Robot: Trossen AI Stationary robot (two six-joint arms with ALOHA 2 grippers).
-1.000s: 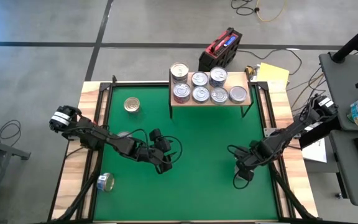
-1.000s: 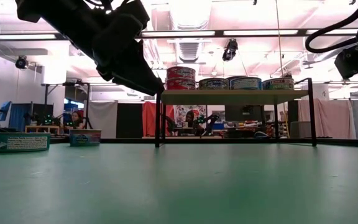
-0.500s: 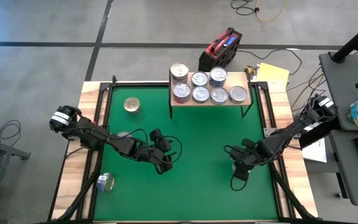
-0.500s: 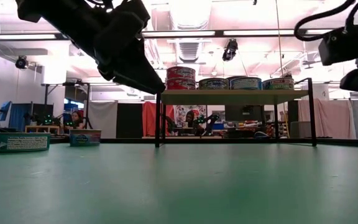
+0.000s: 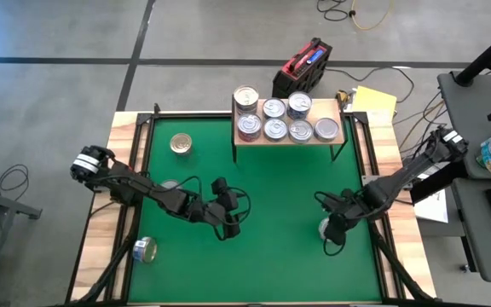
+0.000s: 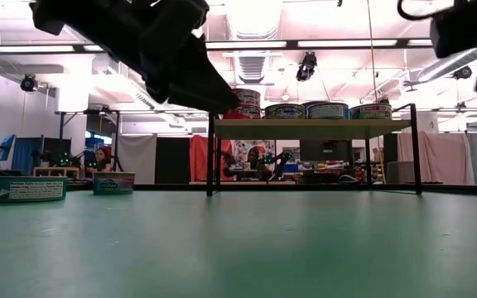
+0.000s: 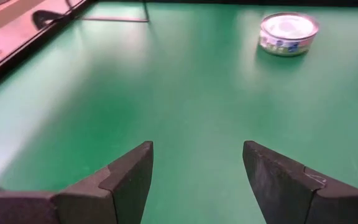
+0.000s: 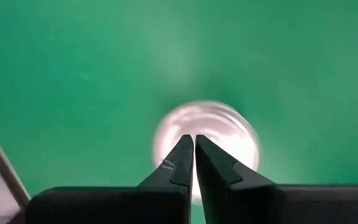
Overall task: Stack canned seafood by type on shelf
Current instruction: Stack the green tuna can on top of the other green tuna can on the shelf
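Green matting (image 5: pixel 271 196) with a wooden border covers the table, and grey floor lies around it. At the 12 o'clock edge of the mat we see the shelf (image 5: pixel 286 136), a small light-wood board on thin black legs, and it carries seven cans (image 5: pixel 274 129) in two rows; the one at its 9 o'clock end (image 5: pixel 245 100) looks to be a stack of two. In the low view these cans (image 6: pixel 326 110) stand in a line on the board (image 6: pixel 309 128).

Our left gripper (image 5: pixel 230 230) hovers over the mat, a little toward 8 o'clock from the centre. Its two fingers (image 7: pixel 129 177) stand wide apart and nothing is between them; the wrist view shows only bare mat there, and farther off one silver-topped can (image 7: pixel 288 33).

Our right gripper (image 5: pixel 331 239) is at about 4 o'clock from the centre. Its fingers (image 8: pixel 182 163) are pressed together and hold nothing. It points down at a silver-topped can (image 8: pixel 207 140), which lies on the mat just beside it (image 5: pixel 323 228).

Three more cans are on the 9 o'clock side: a gold-topped one (image 5: pixel 181 144) toward 10 o'clock, one lying on its side (image 5: pixel 145 250) near 8 o'clock, and one partly hidden under the left arm (image 5: pixel 170 184).
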